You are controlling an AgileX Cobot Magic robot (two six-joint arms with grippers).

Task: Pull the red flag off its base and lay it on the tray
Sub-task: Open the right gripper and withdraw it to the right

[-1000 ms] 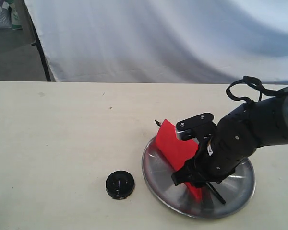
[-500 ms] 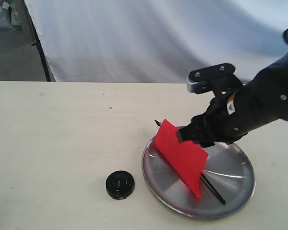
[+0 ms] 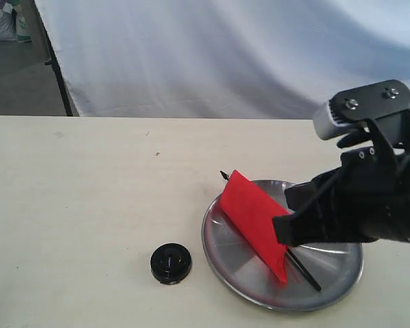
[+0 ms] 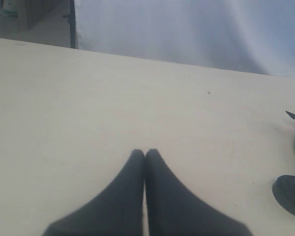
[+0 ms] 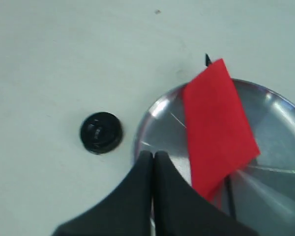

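Base (image 3: pixel 171 263): near on the table (image 3: pixel 89 191), just left of the tray, not touching it.
Tray (image 3: pixel 215 253): right of the base, carrying the flag.
Red flag (image 3: pixel 256 219): lies across the tray, its stick running from near-right to far-left, with the pointed tip past the far-left rim.
Right fingers (image 5: pixel 137 189): pressed together, gripping nothing, above the tray's right half.
Left fingers (image 4: pixel 123 196): tips closed against each other, empty, over the table left of the base.

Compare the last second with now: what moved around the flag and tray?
The right gripper, low over the red flag a second ago, has risen and pulled back to the right, shut and empty. The flag still lies across the tray in the same place, and the base has not moved.
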